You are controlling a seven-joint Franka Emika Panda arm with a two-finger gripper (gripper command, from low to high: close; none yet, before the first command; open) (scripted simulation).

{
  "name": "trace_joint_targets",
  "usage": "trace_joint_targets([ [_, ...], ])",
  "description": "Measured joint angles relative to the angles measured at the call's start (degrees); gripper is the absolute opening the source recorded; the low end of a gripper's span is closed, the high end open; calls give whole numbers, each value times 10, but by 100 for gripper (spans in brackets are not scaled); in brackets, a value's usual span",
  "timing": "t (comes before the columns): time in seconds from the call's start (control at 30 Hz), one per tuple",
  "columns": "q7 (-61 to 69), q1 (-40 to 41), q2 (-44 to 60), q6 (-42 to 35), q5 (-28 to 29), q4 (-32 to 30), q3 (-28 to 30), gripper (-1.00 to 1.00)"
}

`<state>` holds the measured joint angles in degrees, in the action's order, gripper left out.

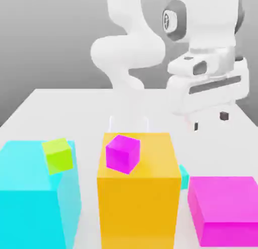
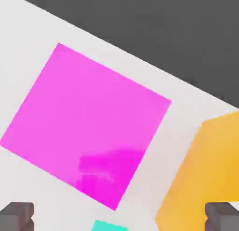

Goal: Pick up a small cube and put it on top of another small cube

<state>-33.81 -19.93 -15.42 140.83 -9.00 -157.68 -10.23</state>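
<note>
The small teal cube (image 1: 184,176) rests on the table, mostly hidden between the big orange block (image 1: 138,202) and the big magenta block (image 1: 227,207). In the hand view a sliver of this teal cube (image 2: 109,226) lies between my fingertips' line and the magenta block (image 2: 88,122). The lime-green small cube (image 1: 58,155) sits tilted on top of the big cyan block (image 1: 33,192) at the exterior view's left. My gripper (image 1: 210,121) hovers high above the table behind the teal cube, open, with nothing between its dark fingertips (image 2: 17,216).
A small magenta cube (image 1: 122,153) sits on top of the orange block (image 2: 210,169). The three big blocks stand in a row along the front. The white table (image 1: 75,112) stretches back toward the arm's base.
</note>
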Motion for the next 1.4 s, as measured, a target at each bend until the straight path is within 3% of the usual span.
trace_joint_targets([
  [0.23,-105,-12,109,140,17,-113,-36,0],
  [0.43,-206,28,92,232,31,-135,-27,0],
  [0.53,-222,44,136,284,52,-134,-28,0],
  [0.63,-261,18,197,336,110,-125,14,0],
  [0.73,-274,-45,258,387,126,-115,81,0],
  [0.77,-275,-60,274,401,126,-112,94,-100],
  [1.0,-277,-63,276,403,129,-112,98,-100],
  [1.2,-237,-29,167,312,73,-130,48,-100],
  [1.4,-185,-81,96,233,39,-125,35,-100],
])
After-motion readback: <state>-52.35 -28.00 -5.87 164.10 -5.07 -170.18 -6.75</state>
